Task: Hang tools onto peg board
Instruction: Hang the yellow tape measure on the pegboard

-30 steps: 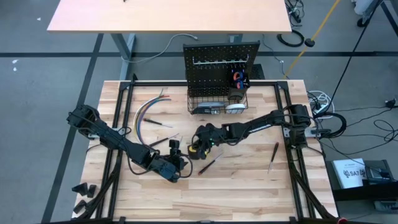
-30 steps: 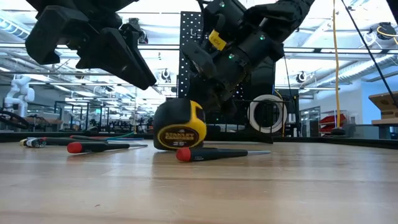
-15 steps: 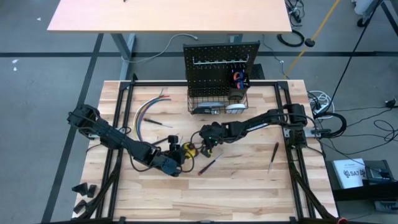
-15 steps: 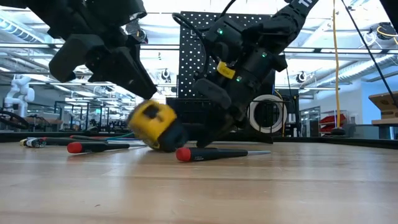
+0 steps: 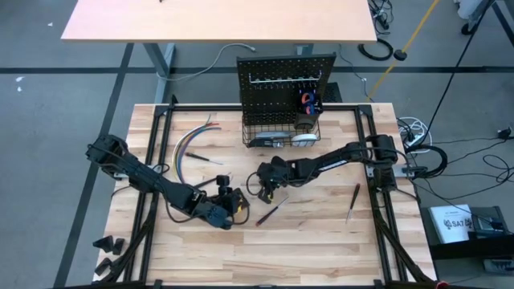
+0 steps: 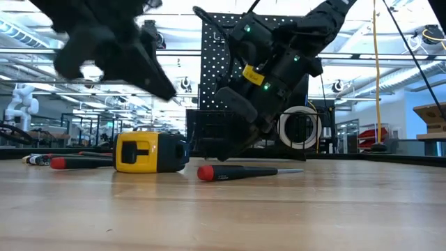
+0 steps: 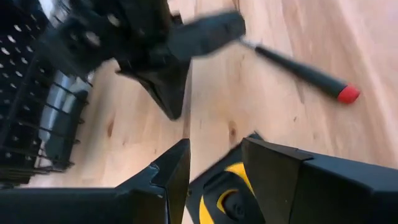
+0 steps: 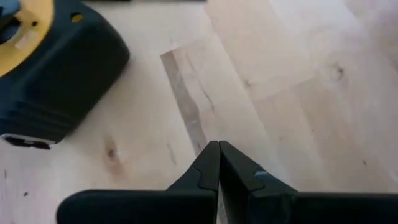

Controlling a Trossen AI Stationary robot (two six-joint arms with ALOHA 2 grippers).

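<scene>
Beside tape measure [image 6: 150,152], left hand [image 7: 214,168] half-spread, empty, blurred, right hand [image 8: 218,163] clenched.

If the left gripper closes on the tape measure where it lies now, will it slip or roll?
The tape measure lies flat on a broad side, so it probably won't roll. Its blocky case looks heavy for its size and may twist in a narrow pinch. The left gripper stands open right above it.

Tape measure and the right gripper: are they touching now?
Apart. The right wrist view shows bare table between the shut right gripper and the tape measure; the low view agrees, with the tape measure lying flat on the tabletop.
</scene>
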